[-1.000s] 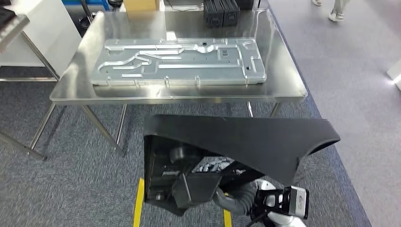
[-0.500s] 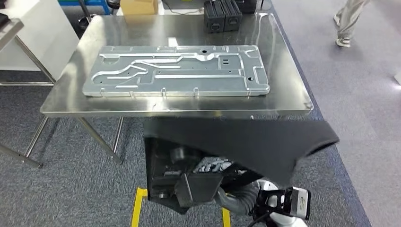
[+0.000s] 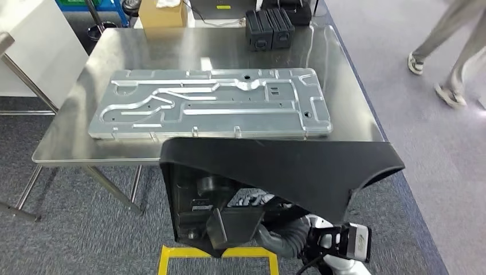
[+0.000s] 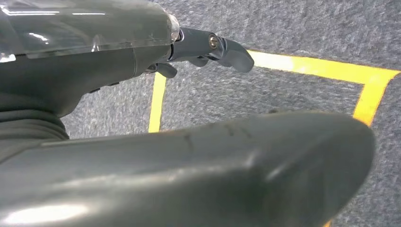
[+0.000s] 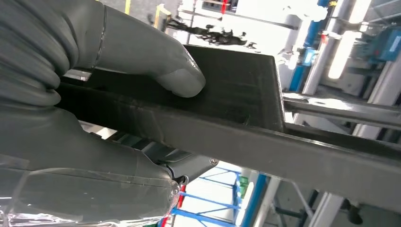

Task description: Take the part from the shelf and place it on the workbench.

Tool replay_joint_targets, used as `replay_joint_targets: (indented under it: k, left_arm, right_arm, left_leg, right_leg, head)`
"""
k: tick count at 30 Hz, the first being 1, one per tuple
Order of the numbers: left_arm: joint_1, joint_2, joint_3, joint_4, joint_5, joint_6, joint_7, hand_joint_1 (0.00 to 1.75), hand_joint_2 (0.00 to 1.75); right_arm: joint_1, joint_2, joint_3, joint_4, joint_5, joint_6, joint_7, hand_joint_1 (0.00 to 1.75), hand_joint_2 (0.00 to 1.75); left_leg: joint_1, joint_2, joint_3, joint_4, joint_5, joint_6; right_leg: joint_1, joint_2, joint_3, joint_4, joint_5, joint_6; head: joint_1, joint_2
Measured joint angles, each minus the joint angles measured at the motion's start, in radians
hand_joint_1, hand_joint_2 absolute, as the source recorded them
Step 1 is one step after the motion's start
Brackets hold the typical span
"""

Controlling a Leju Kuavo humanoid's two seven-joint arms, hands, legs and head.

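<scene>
One matte black moulded part (image 3: 286, 172), broad and flaring to a curved wing, overhangs the near edge of the glossy steel worktop (image 3: 69, 143). Right hand (image 5: 71, 94) clamps its flat rim, thumb on top; left hand (image 4: 118, 47) grip unclear.

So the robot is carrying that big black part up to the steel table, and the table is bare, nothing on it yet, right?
Not quite. The robot does carry the black part up to the steel table, with the right robot hand gripping it, but the table is not bare. The head view shows a large metal plate lying flat on it and black boxes at its far edge.
</scene>
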Motion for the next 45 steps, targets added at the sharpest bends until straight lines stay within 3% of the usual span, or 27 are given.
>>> replay_joint_targets:
  k: [1,3,5,7,8,9,11,12,13,15,17,18,20,22,23,24,26,27,28,31,33,36,37,38,40,42,45]
  left_arm:
    - [-0.002,-0.001,0.000,0.000,0.000,0.000,0.000,0.00,0.00]
    - [-0.004,-0.003,0.001,0.000,0.002,0.001,-0.001,0.00,0.00]
    - [-0.005,-0.003,0.001,0.000,0.003,0.001,-0.001,0.00,0.00]
    - [-0.004,-0.004,0.001,0.000,0.004,0.001,-0.002,0.00,0.00]
    - [-0.003,-0.004,0.002,0.000,0.004,0.001,-0.002,0.00,0.00]
    - [-0.003,-0.005,0.002,0.000,0.004,0.001,-0.002,0.00,0.00]
    - [-0.003,-0.011,0.003,0.001,0.005,0.001,-0.003,0.00,0.00]
    - [-0.004,-0.014,0.005,0.002,0.006,0.001,-0.003,0.00,0.00]
    - [-0.006,-0.016,0.006,0.002,0.006,0.001,-0.004,0.00,0.00]
    - [-0.008,-0.016,0.007,0.002,0.007,0.001,-0.006,0.00,0.00]
    - [-0.011,-0.016,0.008,0.002,0.007,0.000,-0.008,0.00,0.00]
    - [-0.013,-0.016,0.008,0.002,0.008,0.000,-0.009,0.00,0.00]
    - [-0.014,-0.017,0.009,0.002,0.008,-0.001,-0.013,0.00,0.00]
    - [-0.012,-0.017,0.009,0.002,0.007,0.001,-0.015,0.00,0.00]
    - [-0.011,-0.017,0.009,0.002,0.006,0.001,-0.016,0.00,0.00]
    - [-0.011,-0.017,0.009,0.002,0.004,0.001,-0.017,0.00,0.00]
    - [-0.011,-0.017,0.010,0.003,0.000,0.001,-0.017,0.00,0.00]
    - [-0.012,-0.017,0.010,0.003,-0.002,0.000,-0.018,0.00,0.00]
    - [-0.012,-0.017,0.010,0.003,-0.003,-0.001,-0.018,0.00,0.00]
    - [-0.014,-0.016,0.011,0.003,-0.011,-0.012,-0.023,0.00,0.00]
    - [-0.017,-0.015,0.011,0.003,-0.017,-0.018,-0.027,0.00,0.00]
    - [-0.020,-0.014,0.011,0.003,-0.024,-0.022,-0.032,0.00,0.00]
    - [-0.020,-0.013,0.011,0.003,-0.027,-0.025,-0.034,0.00,0.00]
    - [-0.021,-0.013,0.011,0.003,-0.028,-0.027,-0.036,0.00,0.00]
    - [-0.021,-0.012,0.011,0.003,-0.031,-0.030,-0.039,0.00,0.00]
    - [-0.022,-0.012,0.011,0.003,-0.031,-0.032,-0.041,0.00,0.00]
    - [-0.025,-0.011,0.011,0.003,-0.031,-0.036,-0.043,0.00,0.00]
  right_arm:
    - [-0.003,0.001,0.000,-0.001,0.000,0.000,-0.001,1.75,1.75]
    - [-0.008,0.001,0.000,-0.001,0.001,0.000,-0.003,1.75,1.75]
    - [-0.011,0.001,0.000,-0.001,0.007,0.000,-0.008,1.75,1.75]
    - [-0.013,0.001,-0.004,0.000,0.014,-0.001,-0.014,1.75,1.75]
    - [-0.015,0.001,-0.007,-0.001,0.015,-0.001,-0.016,1.75,1.75]
    - [-0.018,0.001,-0.013,-0.001,0.016,-0.001,-0.019,1.75,1.75]
    - [-0.025,0.000,-0.026,-0.002,0.015,-0.001,-0.024,1.75,1.75]
    - [-0.029,0.000,-0.034,-0.002,0.014,-0.001,-0.026,1.75,1.75]
    - [-0.033,-0.001,-0.041,-0.005,0.013,-0.001,-0.027,1.75,1.75]
    - [-0.043,-0.001,-0.052,-0.012,0.012,0.000,-0.029,1.75,1.75]
    - [-0.052,-0.001,-0.060,-0.018,0.012,-0.004,-0.032,1.75,1.75]
    - [-0.056,-0.001,-0.063,-0.019,0.013,-0.009,-0.035,1.75,1.75]
    - [-0.066,-0.001,-0.074,-0.021,0.016,-0.022,-0.040,1.75,1.75]
    - [-0.082,-0.001,-0.094,-0.025,0.024,-0.037,-0.041,1.75,1.75]
    - [-0.095,-0.001,-0.106,-0.027,0.030,-0.045,-0.040,1.75,1.75]
    - [-0.112,-0.001,-0.120,-0.028,0.037,-0.052,-0.039,1.75,1.75]
    - [-0.150,-0.001,-0.149,-0.027,0.051,-0.066,-0.030,1.75,1.75]
    - [-0.171,-0.002,-0.163,-0.025,0.064,-0.076,-0.023,1.75,1.75]
    - [-0.191,-0.002,-0.177,-0.021,0.084,-0.090,-0.016,1.75,1.75]
    - [-0.256,-0.005,-0.212,-0.004,0.184,-0.163,0.000,1.75,1.75]
    - [-0.294,-0.009,-0.227,0.013,0.248,-0.216,0.007,1.75,1.75]
    - [-0.334,-0.017,-0.237,0.054,0.357,-0.308,0.021,1.75,1.75]
    - [-0.346,-0.021,-0.236,0.075,0.415,-0.349,0.034,1.75,1.75]
    - [-0.359,-0.024,-0.233,0.096,0.475,-0.387,0.051,1.75,1.75]
    - [-0.387,-0.029,-0.225,0.141,0.592,-0.455,0.089,1.75,1.75]
    - [-0.417,-0.034,-0.212,0.186,0.673,-0.496,0.120,1.75,1.75]
    - [-0.478,-0.035,-0.169,0.282,0.809,-0.536,0.180,1.75,1.75]
  left_leg:
    - [0.002,-0.002,0.012,-0.006,-0.005,0.007]
    - [0.004,-0.003,0.038,-0.013,-0.021,0.017]
    - [0.004,-0.005,0.060,-0.015,-0.042,0.021]
    - [0.004,-0.008,0.089,-0.015,-0.067,0.021]
    - [0.003,-0.009,0.106,-0.015,-0.080,0.020]
    - [0.002,-0.011,0.123,-0.016,-0.095,0.018]
    - [0.000,-0.014,0.151,-0.017,-0.121,0.013]
    - [0.000,-0.015,0.160,-0.022,-0.131,0.008]
    - [-0.001,-0.016,0.170,-0.025,-0.136,0.002]
    - [-0.002,-0.017,0.182,-0.022,-0.131,-0.010]
    - [-0.003,-0.013,0.159,0.043,-0.121,-0.017]
    - [-0.002,-0.011,0.127,0.098,-0.128,-0.020]
    - [0.003,-0.009,0.045,0.205,-0.179,-0.029]
    - [0.007,-0.006,-0.008,0.232,-0.224,-0.038]
    - [0.009,-0.004,-0.015,0.202,-0.210,-0.041]
    - [0.010,-0.003,-0.010,0.148,-0.168,-0.041]
    - [0.011,0.002,0.006,0.032,-0.055,-0.039]
    - [0.009,0.004,0.009,0.000,-0.018,-0.034]
    - [0.007,0.004,0.008,-0.011,0.000,-0.028]
    - [0.005,0.002,0.011,-0.014,0.000,-0.009]
    - [0.008,0.001,0.021,-0.023,-0.003,0.001]
    - [0.008,0.001,0.032,-0.025,-0.013,0.009]
    - [0.007,0.001,0.036,-0.024,-0.017,0.010]
    - [0.007,0.000,0.041,-0.024,-0.021,0.009]
    - [0.008,-0.003,0.053,-0.022,-0.032,0.006]
    - [0.004,-0.006,0.058,-0.019,-0.040,-0.001]
    - [0.003,-0.006,0.056,-0.021,-0.042,-0.017]
  right_leg:
    - [-0.001,-0.001,-0.017,0.040,0.011,0.005]
    - [-0.003,-0.002,-0.091,0.152,0.002,0.014]
    - [-0.003,-0.002,-0.182,0.249,-0.059,0.020]
    - [-0.003,-0.002,-0.236,0.258,-0.105,0.020]
    - [-0.002,-0.002,-0.243,0.225,-0.095,0.016]
    - [0.000,-0.002,-0.240,0.170,-0.051,0.010]
    - [0.009,-0.002,-0.232,0.055,0.089,-0.009]
    - [0.014,-0.002,-0.228,0.017,0.141,-0.017]
    - [0.017,-0.001,-0.224,-0.001,0.165,-0.024]
    - [0.013,0.000,-0.201,-0.016,0.159,-0.031]
    - [0.006,0.000,-0.168,-0.034,0.152,-0.041]
    - [0.003,-0.002,-0.152,-0.040,0.145,-0.045]
    - [0.003,-0.002,-0.130,-0.044,0.126,-0.050]
    - [0.002,0.001,-0.108,-0.043,0.104,-0.048]
    - [0.001,0.002,-0.095,-0.041,0.093,-0.046]
    - [-0.001,0.003,-0.082,-0.039,0.081,-0.043]
    - [-0.001,0.005,-0.064,-0.033,0.060,-0.034]
    - [0.000,0.006,-0.062,-0.030,0.052,-0.028]
    - [0.001,0.007,-0.063,-0.028,0.047,-0.022]
    - [-0.001,0.005,-0.064,-0.023,0.033,-0.003]
    - [-0.004,0.001,-0.090,0.034,0.000,0.008]
    - [-0.008,-0.001,-0.207,0.230,-0.067,0.018]
    - [-0.009,-0.001,-0.239,0.270,-0.065,0.019]
    - [-0.010,-0.002,-0.250,0.264,-0.038,0.019]
    - [-0.011,-0.002,-0.219,0.149,0.058,0.015]
    - [-0.008,-0.002,-0.175,0.030,0.117,0.007]
    - [-0.002,0.002,-0.163,-0.009,0.115,-0.006]
  head:
    - [0.000,0.000]
    - [0.002,0.000]
    - [0.003,0.000]
    - [0.003,0.000]
    - [0.003,0.000]
    - [0.003,0.000]
    - [0.001,0.000]
    - [0.000,0.000]
    - [-0.001,0.000]
    - [-0.002,0.000]
    - [-0.005,0.000]
    - [-0.006,0.000]
    - [-0.009,0.000]
    - [-0.008,0.000]
    - [-0.008,0.000]
    - [-0.009,0.000]
    - [-0.009,0.000]
    - [-0.009,0.000]
    - [-0.009,0.000]
    - [-0.008,0.000]
    - [-0.007,0.000]
    - [-0.006,0.000]
    - [-0.006,0.000]
    - [-0.006,0.000]
    - [-0.006,0.000]
    - [-0.005,0.000]
    - [-0.005,0.000]
